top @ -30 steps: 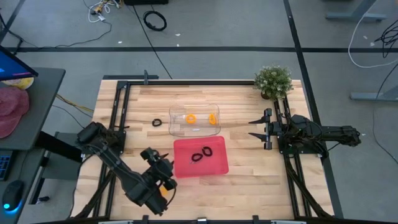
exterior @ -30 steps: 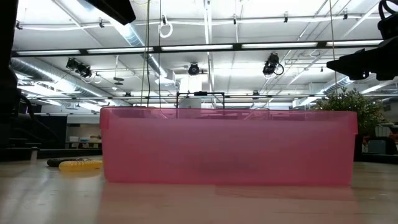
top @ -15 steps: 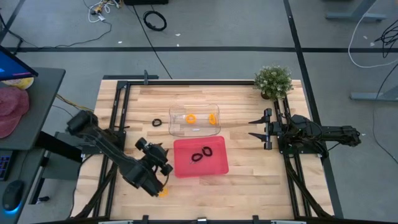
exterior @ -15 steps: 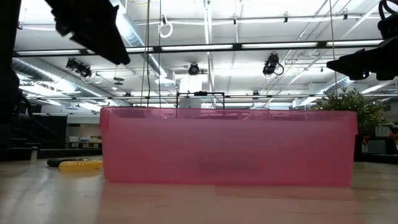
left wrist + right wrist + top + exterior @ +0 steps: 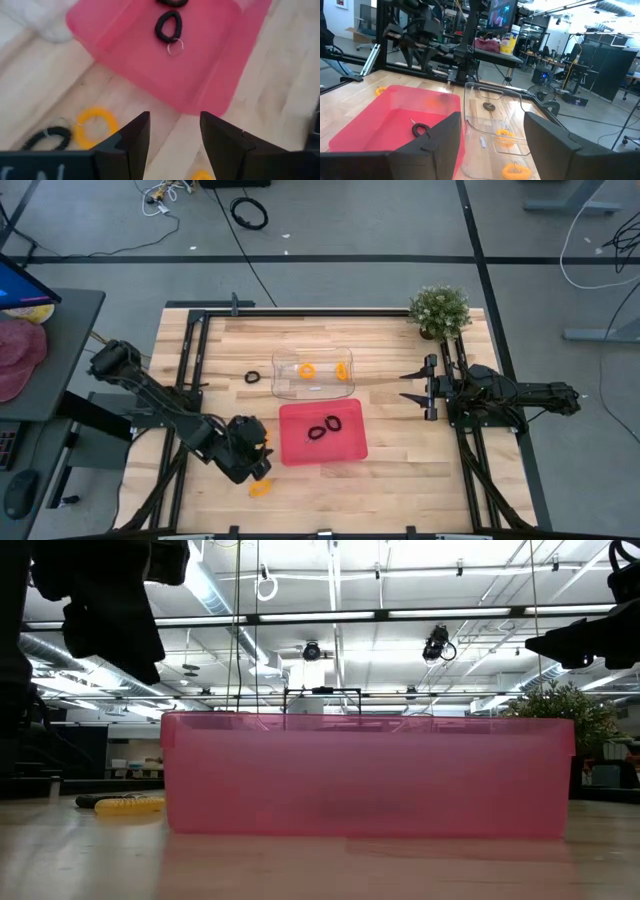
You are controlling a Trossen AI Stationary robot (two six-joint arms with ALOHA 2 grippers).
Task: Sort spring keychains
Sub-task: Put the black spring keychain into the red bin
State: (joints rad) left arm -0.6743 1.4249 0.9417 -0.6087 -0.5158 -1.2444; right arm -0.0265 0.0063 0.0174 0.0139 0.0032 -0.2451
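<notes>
My left gripper (image 5: 258,446) hangs open over the wood just left of the red tray (image 5: 345,448), tipped down, with nothing between its fingers (image 5: 172,117). Two black spring keychains (image 5: 322,428) lie in the red tray; both show in the left wrist view (image 5: 169,26). Two orange ones (image 5: 325,370) lie in the clear tray (image 5: 285,385). An orange keychain (image 5: 95,127) and a black one (image 5: 47,137) lie on the table beside the red tray. Another orange one (image 5: 260,488) lies near the front edge, and a black one (image 5: 252,377) left of the clear tray. My right gripper (image 5: 408,385) waits open at the right.
A potted plant (image 5: 440,310) stands at the far right corner. Black frame rails (image 5: 195,350) run along the table's left and right sides. The red tray's near wall (image 5: 365,775) fills the low view. Bare wood lies in front of the red tray.
My left gripper has stayed beside the left end of the red tray. It has sunk, rolled and tipped, staying open. The orange keychain near the front edge, earlier partly under the arm, now lies uncovered.
</notes>
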